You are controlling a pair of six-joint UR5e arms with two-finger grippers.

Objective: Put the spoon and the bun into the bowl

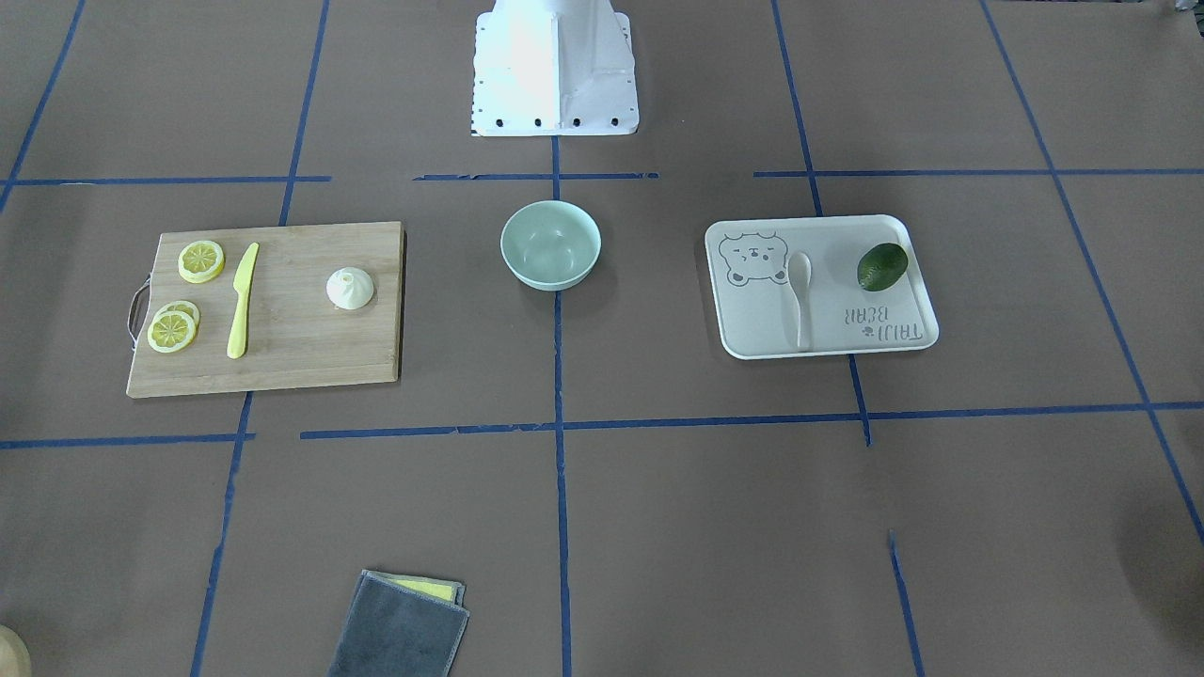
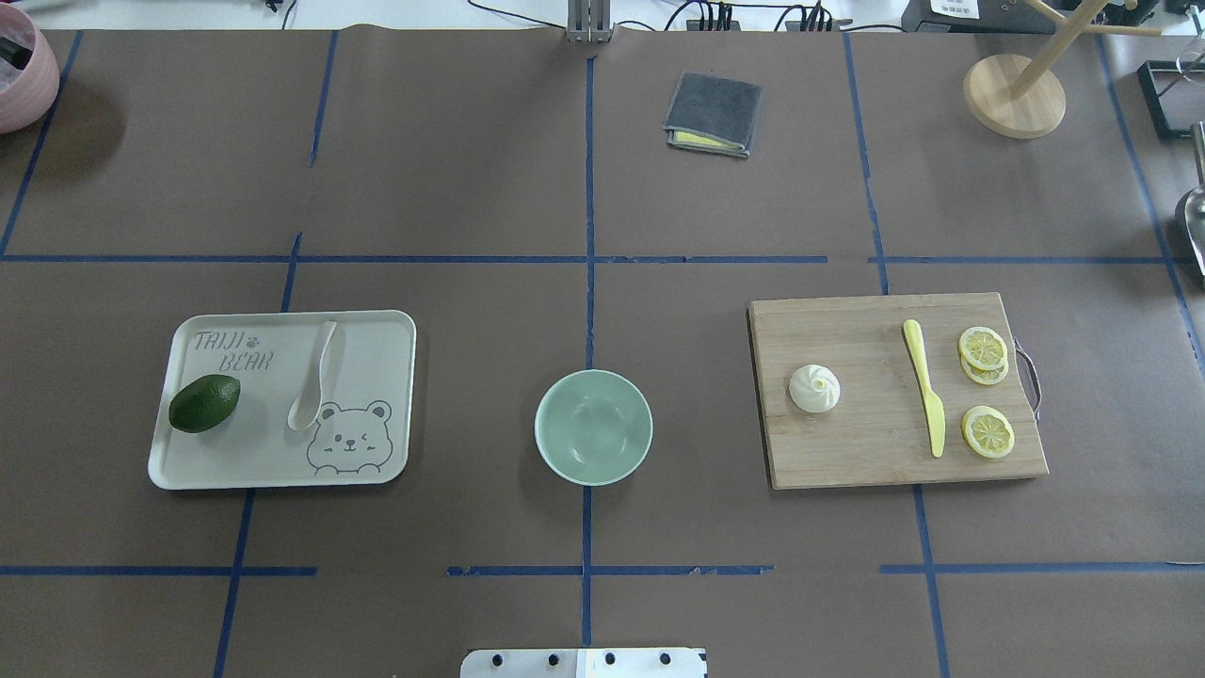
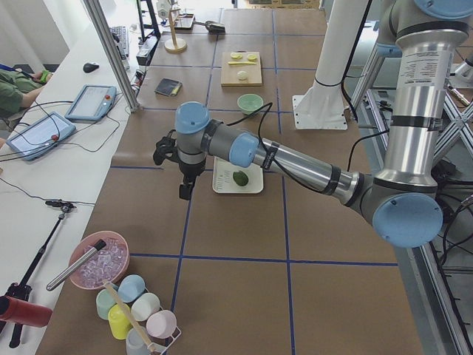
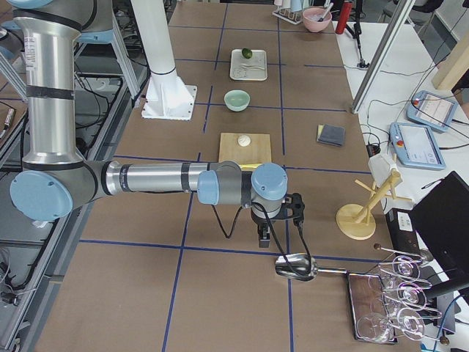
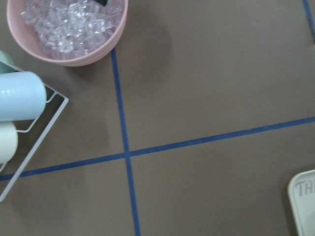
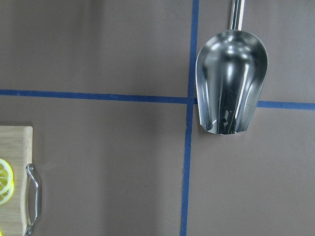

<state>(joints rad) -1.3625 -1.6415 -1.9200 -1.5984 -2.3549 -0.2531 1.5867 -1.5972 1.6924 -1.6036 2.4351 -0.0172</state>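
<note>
The off-white spoon (image 2: 313,377) (image 1: 800,287) lies on a white bear tray (image 2: 377,339) at the table's left. The white pleated bun (image 2: 814,388) (image 1: 350,288) sits on a wooden cutting board (image 2: 875,452) at the right. The mint-green bowl (image 2: 593,428) (image 1: 550,244) stands empty in the middle between them. My left gripper (image 3: 186,188) hangs beyond the tray's outer end, seen only in the exterior left view. My right gripper (image 4: 264,235) hangs beyond the board's outer end, seen only in the exterior right view. Both are open.
A dark green avocado (image 2: 204,403) shares the tray. A yellow knife (image 2: 924,386) and lemon slices (image 2: 988,431) lie on the board. A grey cloth (image 2: 713,114) lies far across. A pink ice bowl (image 5: 69,24) is near the left wrist, a metal scoop (image 6: 231,83) near the right.
</note>
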